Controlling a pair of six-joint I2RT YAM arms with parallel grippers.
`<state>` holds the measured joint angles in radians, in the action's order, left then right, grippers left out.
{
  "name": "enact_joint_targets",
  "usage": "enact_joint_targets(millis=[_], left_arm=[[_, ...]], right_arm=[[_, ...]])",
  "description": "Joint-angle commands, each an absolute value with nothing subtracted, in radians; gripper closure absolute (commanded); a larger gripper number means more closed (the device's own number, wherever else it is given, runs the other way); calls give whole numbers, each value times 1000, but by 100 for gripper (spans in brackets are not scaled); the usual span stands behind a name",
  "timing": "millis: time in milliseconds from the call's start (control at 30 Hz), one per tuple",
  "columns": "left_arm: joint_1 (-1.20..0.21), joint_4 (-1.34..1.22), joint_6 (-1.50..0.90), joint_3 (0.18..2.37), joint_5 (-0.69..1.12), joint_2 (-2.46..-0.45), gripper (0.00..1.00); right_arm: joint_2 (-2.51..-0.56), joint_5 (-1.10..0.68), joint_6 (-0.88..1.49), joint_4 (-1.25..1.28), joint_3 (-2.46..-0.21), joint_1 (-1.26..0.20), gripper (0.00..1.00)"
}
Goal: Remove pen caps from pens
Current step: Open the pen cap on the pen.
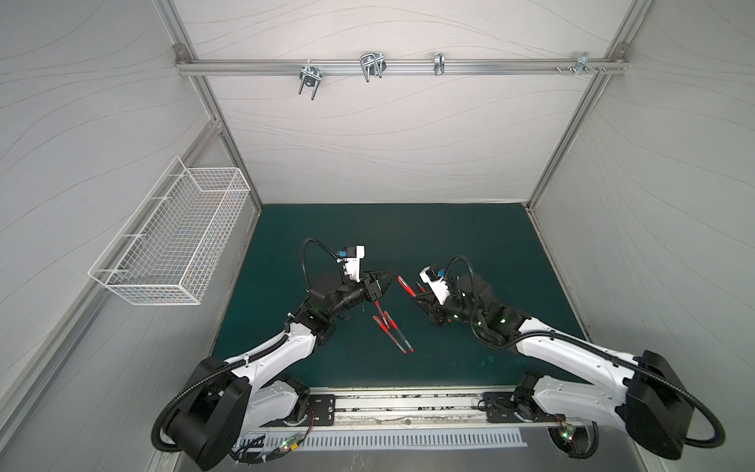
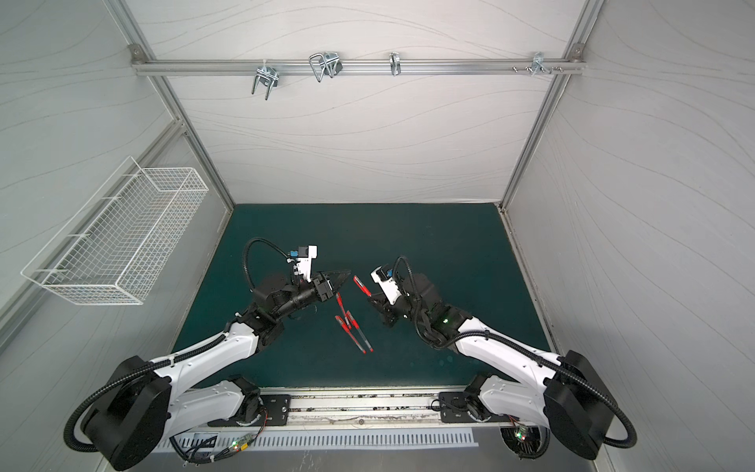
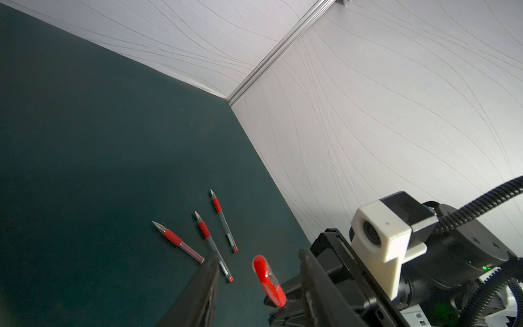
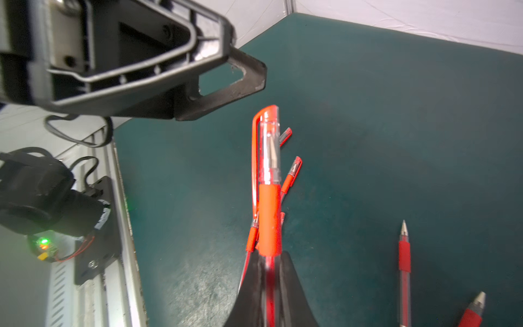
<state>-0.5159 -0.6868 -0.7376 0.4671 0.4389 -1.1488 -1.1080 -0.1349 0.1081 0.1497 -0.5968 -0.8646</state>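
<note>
A capped pen (image 4: 270, 198) stands out from the right claw (image 4: 270, 269), whose jaws are clamped tight on its clear barrel, the red cap (image 4: 267, 147) at the free end pointing toward the left claw (image 4: 226, 82). That left claw hangs just ahead of the cap with its jaws partly apart and nothing between them; in its own wrist view the cap (image 3: 267, 280) shows between the two black fingers (image 3: 203, 283), apart from both as far as can be told. By the look of it, this cap is the one in hand, and the pull has not been made. Below and between the two claws, on the green worktop (image 1: 449, 245), lies a small cluster of pens and loose red caps (image 1: 390, 327); three bare-tipped pens (image 3: 203, 229) show in the left wrist view, so at least three are done. How many capped pens remain in that cluster cannot be told from a top view. To finish this one, the left claw would likely need to close on the cap and draw it straight off along the barrel.
</note>
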Motion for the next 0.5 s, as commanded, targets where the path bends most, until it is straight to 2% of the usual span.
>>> enact_joint_targets(millis=[0, 200, 467], left_arm=[[-532, -673, -754, 528, 451, -1160, 53], [-555, -558, -743, 573, 409, -1176, 57], [-579, -519, -734, 605, 417, -1195, 63]], right_arm=[[-1104, 13, 65, 182, -590, -922, 100], [-1103, 177, 44, 197, -590, -985, 100], [-1095, 309, 33, 208, -583, -1018, 100]])
